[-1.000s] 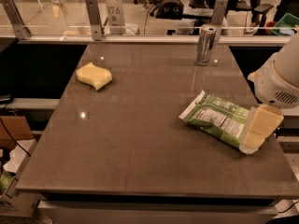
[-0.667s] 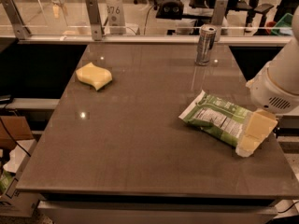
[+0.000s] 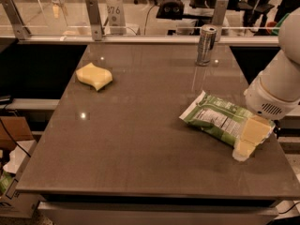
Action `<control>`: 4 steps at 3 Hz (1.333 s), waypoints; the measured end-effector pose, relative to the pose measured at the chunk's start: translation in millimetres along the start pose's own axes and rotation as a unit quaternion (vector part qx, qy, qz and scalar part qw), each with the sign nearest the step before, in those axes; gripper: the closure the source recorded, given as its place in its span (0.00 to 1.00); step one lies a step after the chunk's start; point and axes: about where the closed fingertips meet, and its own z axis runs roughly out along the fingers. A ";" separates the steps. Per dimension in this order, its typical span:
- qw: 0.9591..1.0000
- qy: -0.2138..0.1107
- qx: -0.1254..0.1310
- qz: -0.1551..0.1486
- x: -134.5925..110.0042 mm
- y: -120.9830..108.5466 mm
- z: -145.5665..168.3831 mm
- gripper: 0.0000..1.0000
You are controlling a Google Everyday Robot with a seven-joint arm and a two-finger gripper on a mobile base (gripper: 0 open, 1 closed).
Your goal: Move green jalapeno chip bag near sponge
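Observation:
The green jalapeno chip bag [image 3: 215, 117] lies flat on the right side of the table, its white nutrition label facing up. The sponge [image 3: 94, 76], a pale-yellow wavy block, lies far off at the table's left back. My gripper [image 3: 248, 142] hangs from the white arm at the right edge. Its yellowish pads sit over the bag's near right end and hide that end.
A slim silver can [image 3: 206, 45] stands at the back right of the brown table [image 3: 131, 139]. A glass barrier with metal posts [image 3: 93, 18] runs along the far edge. A cardboard box [image 3: 11, 130] sits on the floor to the left.
My gripper has moved down over the bag's right end. The bag, sponge and can have not moved.

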 end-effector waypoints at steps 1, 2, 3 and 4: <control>1.000 0.008 -0.005 0.003 1.9 -0.9 4.8 0.16; 1.000 0.013 -0.008 0.003 0.6 -2.7 4.7 0.39; 1.000 0.014 -0.009 -0.001 -4.9 -5.0 0.6 0.64; 1.000 0.011 -0.006 -0.013 -21.3 -10.3 -8.7 0.86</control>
